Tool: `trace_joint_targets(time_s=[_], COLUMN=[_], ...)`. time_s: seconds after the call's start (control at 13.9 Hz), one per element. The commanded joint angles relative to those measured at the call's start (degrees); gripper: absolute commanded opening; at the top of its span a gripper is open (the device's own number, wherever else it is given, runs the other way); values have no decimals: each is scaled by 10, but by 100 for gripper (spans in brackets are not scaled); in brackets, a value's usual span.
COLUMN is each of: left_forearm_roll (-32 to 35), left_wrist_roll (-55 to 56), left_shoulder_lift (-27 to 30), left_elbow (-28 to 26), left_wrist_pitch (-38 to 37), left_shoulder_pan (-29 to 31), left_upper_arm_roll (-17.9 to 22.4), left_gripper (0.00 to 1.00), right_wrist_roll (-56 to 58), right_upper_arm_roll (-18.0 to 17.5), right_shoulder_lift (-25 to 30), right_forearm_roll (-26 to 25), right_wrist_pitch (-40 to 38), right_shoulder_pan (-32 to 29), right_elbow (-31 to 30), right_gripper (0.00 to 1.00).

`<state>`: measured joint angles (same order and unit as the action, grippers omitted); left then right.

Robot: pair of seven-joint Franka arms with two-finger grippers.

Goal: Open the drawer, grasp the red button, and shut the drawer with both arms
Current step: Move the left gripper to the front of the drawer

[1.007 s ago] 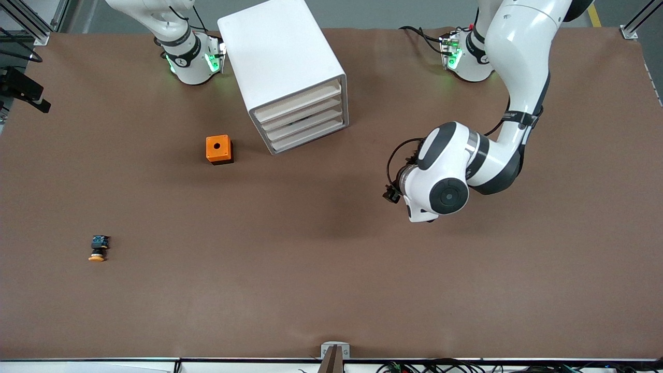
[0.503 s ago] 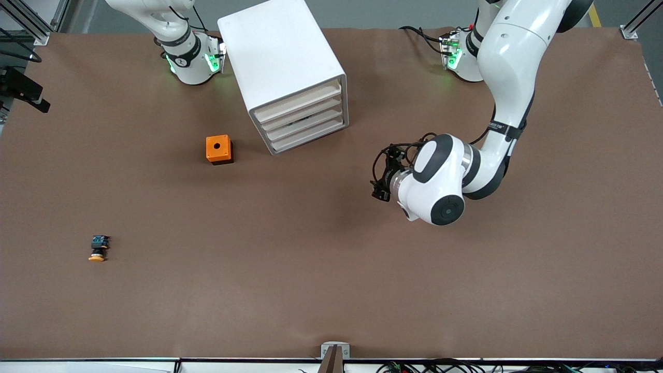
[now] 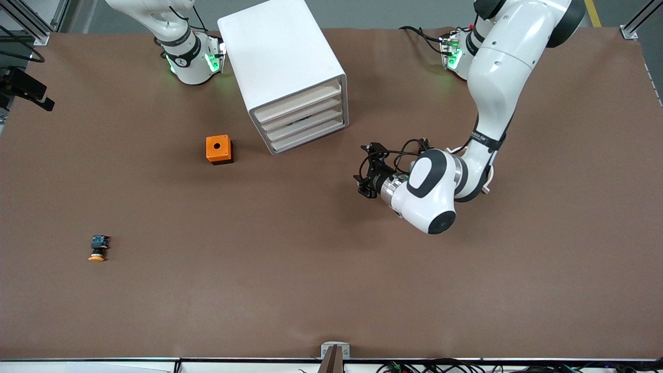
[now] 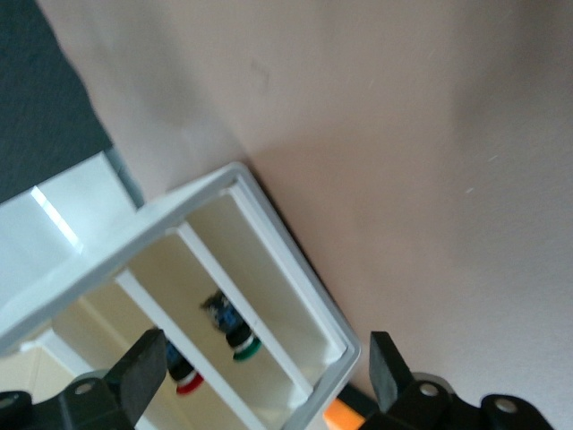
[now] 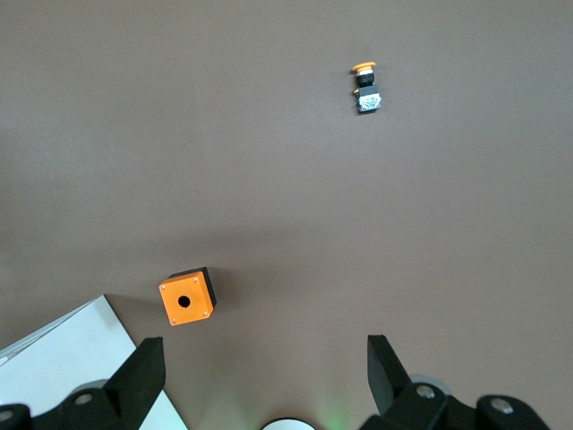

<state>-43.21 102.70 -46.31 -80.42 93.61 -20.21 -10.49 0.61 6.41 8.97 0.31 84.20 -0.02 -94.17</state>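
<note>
Though lettering on the left arm (image 3: 481, 139) seems unreadable, both grippers gape.

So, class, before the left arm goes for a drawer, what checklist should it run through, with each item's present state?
1. Left gripper open and empty: ok.
2. Left gripper faces the cabinet front: ok.
3. Left gripper at a drawer front: not ok, bare table lies between.
4. Any of the drawers open: not ok, all four are shut.
5. Red button seen in the cabinet: ok; which drawer, cannot tell.
6. Right gripper open, waiting over the table by the box: ok.
</note>
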Motion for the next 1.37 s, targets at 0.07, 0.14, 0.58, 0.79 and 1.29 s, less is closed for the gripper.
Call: trace_joint_targets(time_s=[0.07, 0.14, 0.58, 0.79, 1.29], left_forearm_roll=[-102, -126, -134, -136, -164], left_wrist_roll=[60, 86, 275, 315, 357], left_shoulder_lift=[-31, -40, -42, -55, -61], left_elbow=[11, 11, 11, 11, 11], left_wrist_pitch=[-5, -5, -7, -18, -80], left_shoulder_pan=[-11, -13, -76, -96, -127], left_upper_arm_roll=[4, 4, 4, 2, 2], left_gripper=[94, 93, 87, 80, 69], right_wrist_roll=[-3, -1, 25, 52, 46], right_upper_arm_roll=[-4, -4, -4, -3, -3], right_shoulder_lift=[11, 11, 10, 10, 10], right_forearm_roll=[7, 6, -1, -1, -2], right_wrist_pitch=[-3, -2, 10, 15, 9], right_shoulder_pan=[1, 1, 0, -2, -5], right_elbow=[-7, -7, -6, -6, -4], right_gripper=[100, 100, 100, 100, 100])
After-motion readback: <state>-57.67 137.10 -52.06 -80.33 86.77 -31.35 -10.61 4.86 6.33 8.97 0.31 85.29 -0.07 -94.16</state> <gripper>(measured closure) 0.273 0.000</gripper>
